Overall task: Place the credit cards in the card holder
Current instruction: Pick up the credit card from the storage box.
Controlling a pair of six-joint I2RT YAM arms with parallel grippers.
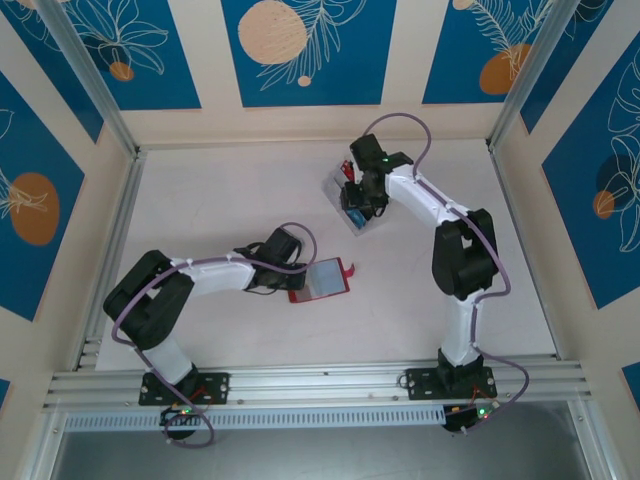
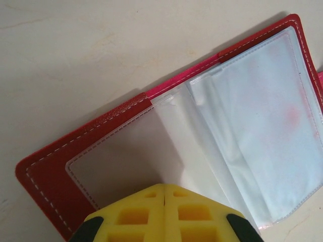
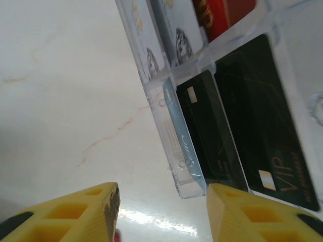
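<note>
Black credit cards [image 3: 262, 116] in clear tray [image 3: 177, 132], red card holder [image 2: 202, 126] lying open

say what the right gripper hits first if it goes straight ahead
Most likely the near corner of the clear tray, framed by the open right gripper, black cards just behind it; depth is unclear.

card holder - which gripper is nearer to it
Left. The left gripper is right over the open red card holder, jaws shut at its clear sleeves. The right gripper is well apart from it, jaws open at the clear plastic tray.
</note>
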